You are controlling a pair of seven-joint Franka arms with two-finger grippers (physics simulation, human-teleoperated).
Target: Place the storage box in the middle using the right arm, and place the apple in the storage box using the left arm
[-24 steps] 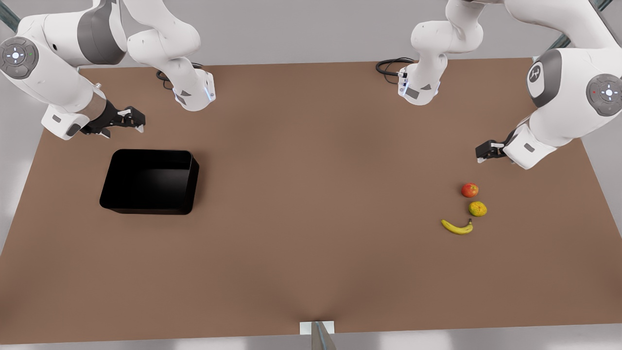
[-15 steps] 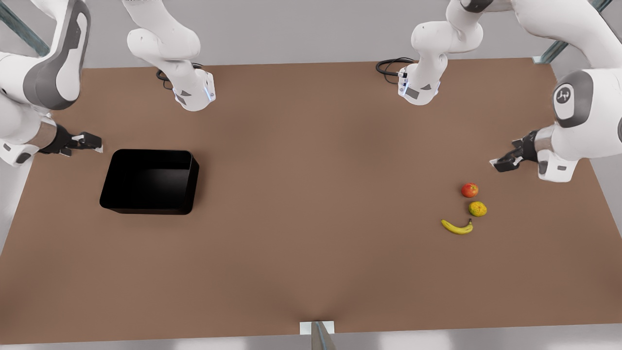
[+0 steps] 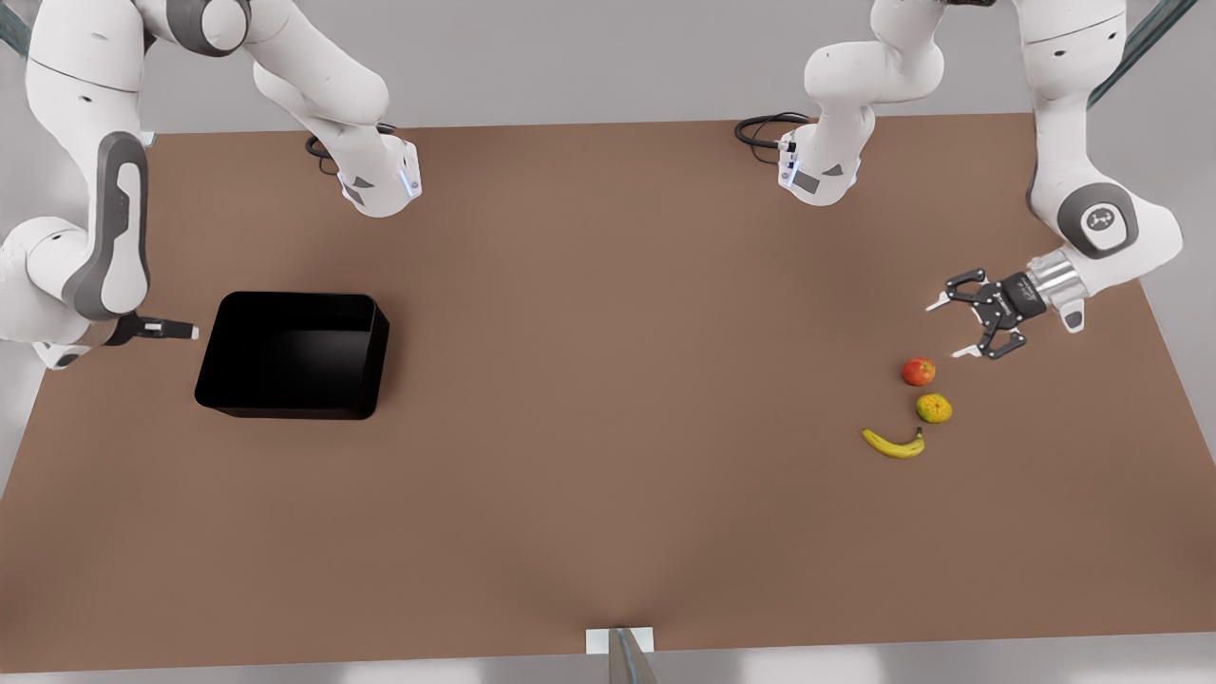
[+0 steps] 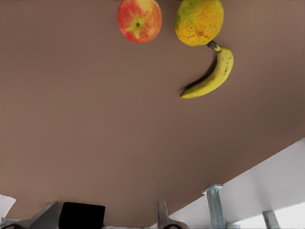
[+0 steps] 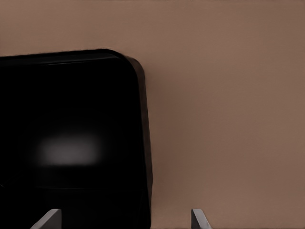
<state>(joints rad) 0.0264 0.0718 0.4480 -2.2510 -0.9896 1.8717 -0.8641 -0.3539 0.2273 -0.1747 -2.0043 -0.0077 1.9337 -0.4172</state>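
A brown table (image 3: pixel 608 475) stands before a plain pale grey wall (image 3: pixel 570 57).

Left gripper (image 3: pixel 958 329) hangs low with fingers (image 3: pixel 939 303) spread; right gripper (image 3: pixel 187 332) also spread.

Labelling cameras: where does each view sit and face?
Front view: above the table, facing down; both arms, left tool by the apple, right tool beside the storage box.
Left wrist view: faces the apple and banana; own fingertips show.
Right wrist view: faces the storage box's corner; own fingertips.
Front and left wrist share the apple.
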